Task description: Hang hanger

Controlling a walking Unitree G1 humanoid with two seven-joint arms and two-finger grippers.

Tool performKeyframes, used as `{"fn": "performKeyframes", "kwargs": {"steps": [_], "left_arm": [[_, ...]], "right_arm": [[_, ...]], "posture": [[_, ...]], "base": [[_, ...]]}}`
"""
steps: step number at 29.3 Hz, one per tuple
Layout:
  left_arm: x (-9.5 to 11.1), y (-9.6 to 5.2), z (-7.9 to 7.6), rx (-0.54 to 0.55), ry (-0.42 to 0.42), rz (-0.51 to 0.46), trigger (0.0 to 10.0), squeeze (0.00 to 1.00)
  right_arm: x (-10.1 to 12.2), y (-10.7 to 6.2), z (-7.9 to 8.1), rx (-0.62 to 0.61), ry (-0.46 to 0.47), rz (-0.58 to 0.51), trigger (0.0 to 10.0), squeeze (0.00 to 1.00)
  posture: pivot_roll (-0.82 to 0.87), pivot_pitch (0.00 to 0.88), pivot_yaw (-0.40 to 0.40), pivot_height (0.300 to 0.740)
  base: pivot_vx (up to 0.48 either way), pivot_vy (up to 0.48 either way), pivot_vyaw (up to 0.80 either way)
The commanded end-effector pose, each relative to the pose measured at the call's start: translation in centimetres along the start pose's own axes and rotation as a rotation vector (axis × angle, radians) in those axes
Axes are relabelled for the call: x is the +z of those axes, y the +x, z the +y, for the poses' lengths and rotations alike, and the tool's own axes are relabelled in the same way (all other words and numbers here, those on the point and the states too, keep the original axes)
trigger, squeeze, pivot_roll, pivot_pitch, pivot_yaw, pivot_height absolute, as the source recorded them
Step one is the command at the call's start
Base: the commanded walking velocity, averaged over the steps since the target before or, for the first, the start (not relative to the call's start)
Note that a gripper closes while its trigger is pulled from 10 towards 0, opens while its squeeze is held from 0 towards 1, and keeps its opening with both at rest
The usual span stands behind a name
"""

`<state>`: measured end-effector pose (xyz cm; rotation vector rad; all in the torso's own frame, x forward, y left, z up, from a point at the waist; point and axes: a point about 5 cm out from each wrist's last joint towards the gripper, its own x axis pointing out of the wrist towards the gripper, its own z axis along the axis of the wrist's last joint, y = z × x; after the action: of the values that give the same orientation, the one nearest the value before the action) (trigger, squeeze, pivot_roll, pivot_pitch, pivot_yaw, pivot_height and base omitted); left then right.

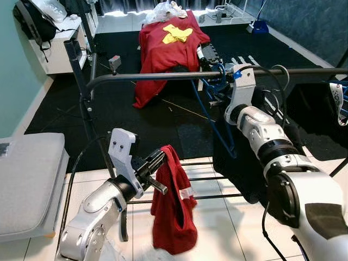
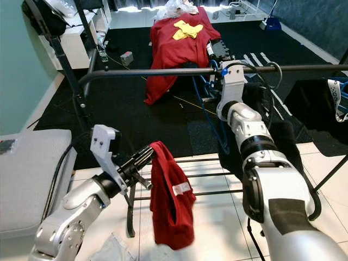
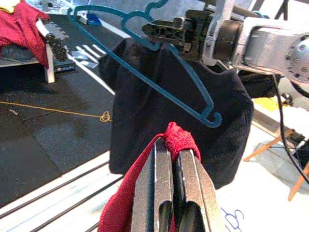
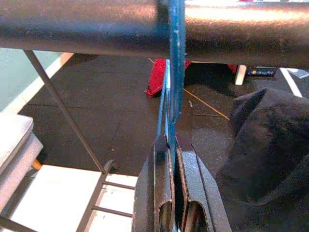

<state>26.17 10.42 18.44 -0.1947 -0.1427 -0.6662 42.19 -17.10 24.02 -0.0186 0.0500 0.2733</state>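
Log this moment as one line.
right claw: shut on blue hanger, at rail | left claw: shut on red shirt

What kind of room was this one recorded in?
Probably a laundry or utility corner of a home. A black clothes rail crosses the view, the right end effector holds a blue hanger up at it, and the left end effector grips a red garment.

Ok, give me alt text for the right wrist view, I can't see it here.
The right gripper, jaws shut on the blue hanger, holds it up against the black rail of the clothes rack. A black garment hangs beside it, above dark floor mats.
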Motion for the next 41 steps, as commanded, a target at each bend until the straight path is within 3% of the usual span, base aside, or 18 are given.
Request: {"fn": "performKeyframes", "kwargs": {"steps": [1, 2, 3, 5, 6, 7, 8, 9, 10, 19, 26, 29, 34, 35, 36, 37, 39, 41], "left_arm": [[0.6, 0.0, -0.4, -0.029, 0.015, -0.032, 10.0, 0.0], [0.6, 0.0, -0.3, -0.027, 0.019, -0.029, 10.0, 0.0], [0.5, 0.0, -0.1, -0.022, 0.024, -0.025, 10.0, 0.0], [0.5, 0.0, -0.1, -0.022, 0.024, -0.025, 10.0, 0.0], [0.5, 0.0, 0.0, -0.018, 0.026, -0.024, 10.0, 0.0], [0.5, 0.0, 0.0, -0.018, 0.026, -0.024, 10.0, 0.0], [0.5, 0.0, 0.1, -0.019, 0.026, -0.024, 10.0, 0.0], [0.6, 0.0, 0.2, -0.016, 0.026, -0.025, 10.0, 0.0], [0.6, 0.0, 0.3, -0.009, 0.027, -0.028, 10.0, 0.0], [0.8, 0.2, 0.8, 0.004, 0.037, -0.038, 10.0, 0.0], [0.2, -0.2, 1.4, 0.049, 0.03, -0.006, 10.0, 0.0], [-1.0, -0.6, 2.2, 0.114, 0.002, 0.055, 10.0, 0.0], [-1.6, -0.8, 3.0, 0.189, -0.006, 0.071, 10.0, 0.0], [-1.6, -0.8, 3.5, 0.236, -0.017, 0.065, 10.0, 0.0], [-1.6, -0.8, 3.5, 0.236, -0.017, 0.065, 10.0, 0.0], [-1.7, -0.7, 3.8, 0.263, -0.025, 0.06, 10.0, 0.0], [-1.7, -0.7, 3.8, 0.263, -0.025, 0.06, 10.0, 0.0], [-1.3, 0.1, 4.0, 0.281, -0.045, 0.046, 10.0, 0.0]], "right_arm": [[0.4, 0.0, -0.2, -0.006, 0.026, -0.017, 10.0, 0.0], [0.5, -0.1, -0.4, -0.011, 0.034, -0.021, 10.0, 0.0], [0.7, -0.1, -0.6, -0.02, 0.04, -0.028, 10.0, 0.63], [0.7, -0.1, -0.6, -0.02, 0.04, -0.028, 10.0, 0.63], [0.8, -0.1, -0.7, -0.027, 0.042, -0.032, 10.0, 0.84], [0.9, -0.1, -0.8, -0.032, 0.043, -0.035, 10.0, 0.84], [0.9, -0.1, -0.8, -0.034, 0.043, -0.036, 10.0, 1.0], [1.1, -0.2, -0.9, -0.043, 0.034, -0.041, 10.0, 0.86], [1.4, -0.2, -1.0, -0.055, 0.019, -0.051, 10.0, 0.01], [3.3, -0.1, -0.8, -0.057, -0.049, -0.144, 10.0, 0.0], [2.0, -0.3, 0.5, -0.02, -0.072, -0.172, 10.0, 0.0], [0.0, -2.2, 2.8, -0.008, -0.111, -0.185, 10.0, 0.0], [-0.7, -4.4, 4.3, -0.032, -0.197, -0.189, 10.0, 0.0], [-0.4, -5.8, 5.2, -0.063, -0.281, -0.216, 10.0, 0.0], [-0.4, -5.8, 5.2, -0.063, -0.281, -0.216, 10.0, 0.0], [0.0, -6.9, 5.8, -0.093, -0.347, -0.246, 10.0, 0.0], [0.0, -6.9, 5.8, -0.093, -0.347, -0.246, 10.0, 0.0], [2.1, -8.6, 6.6, -0.159, -0.45, -0.408, 10.0, 0.0]], "posture": [[0.12, 0.122, 0.018, 0.74], [0.12, 0.119, 0.018, 0.74], [0.12, 0.115, 0.018, 0.74], [0.12, 0.115, 0.018, 0.74], [0.12, 0.114, 0.018, 0.74], [0.12, 0.114, 0.018, 0.74], [0.12, 0.112, 0.019, 0.74], [0.12, 0.108, 0.019, 0.74], [0.12, 0.103, 0.019, 0.74], [0.11, 0.076, 0.009, 0.74], [0.1, 0.067, 0.03, 0.74], [0.09, 0.066, 0.049, 0.74], [0.09, 0.061, 0.054, 0.74], [0.08, 0.054, 0.062, 0.74], [0.08, 0.054, 0.062, 0.74], [0.08, 0.053, 0.063, 0.74], [0.08, 0.053, 0.063, 0.74], [0.07, 0.024, 0.058, 0.74]], "base": [[0.0, 0.0, 0.0], [0.0, 0.0, 0.0], [0.0, 0.0, 0.0], [0.0, 0.0, 0.0], [0.0, 0.0, 0.0], [0.0, 0.0, 0.0], [0.0, 0.0, 0.0], [0.0, 0.0, 0.0], [0.0, 0.0, 0.0], [0.0, 0.0, 0.0], [0.0, 0.0, 0.0], [0.0, 0.0, 0.0], [0.0, 0.0, 0.0], [0.0, 0.0, 0.0], [0.0, 0.0, 0.0], [0.0, 0.0, 0.0], [0.0, 0.0, 0.0], [0.0, 0.0, 0.0]]}}
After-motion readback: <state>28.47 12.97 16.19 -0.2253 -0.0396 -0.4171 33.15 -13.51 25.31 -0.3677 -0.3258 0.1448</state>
